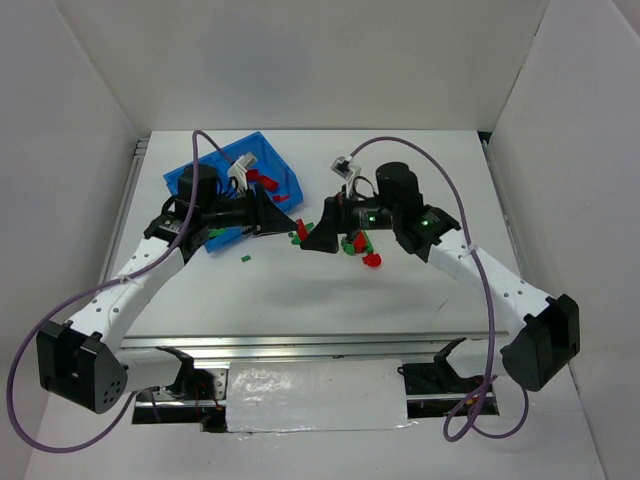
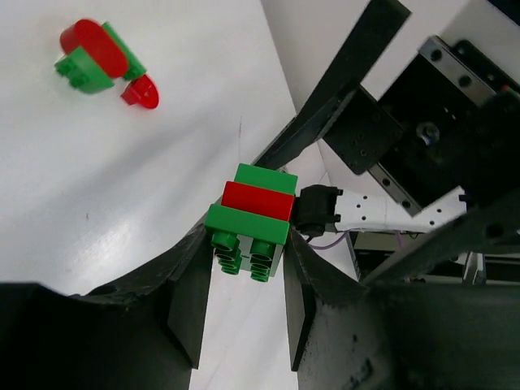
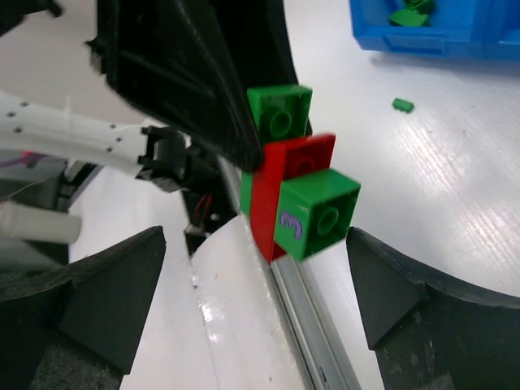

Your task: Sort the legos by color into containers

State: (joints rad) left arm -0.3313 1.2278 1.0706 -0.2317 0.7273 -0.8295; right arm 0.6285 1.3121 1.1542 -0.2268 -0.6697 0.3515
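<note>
My left gripper (image 2: 250, 248) is shut on a green-red-green lego stack (image 2: 253, 213) and holds it above the table. In the right wrist view the same stack (image 3: 299, 195) hangs between my right gripper's (image 3: 256, 252) wide-open fingers (image 3: 114, 292), and neither finger touches it. From above, the left gripper (image 1: 284, 227) and the right gripper (image 1: 312, 238) meet tip to tip in front of the blue bin (image 1: 182, 178), with the stack (image 1: 297, 237) between them. Red bricks (image 1: 262, 179) lie in the bin's right compartment.
Loose red and green legos (image 1: 360, 248) lie on the table under the right arm, and they also show in the left wrist view (image 2: 96, 55). A small green piece (image 1: 245, 257) lies near the bin's front corner. The bin's wall (image 3: 439, 39) shows at the top right of the right wrist view.
</note>
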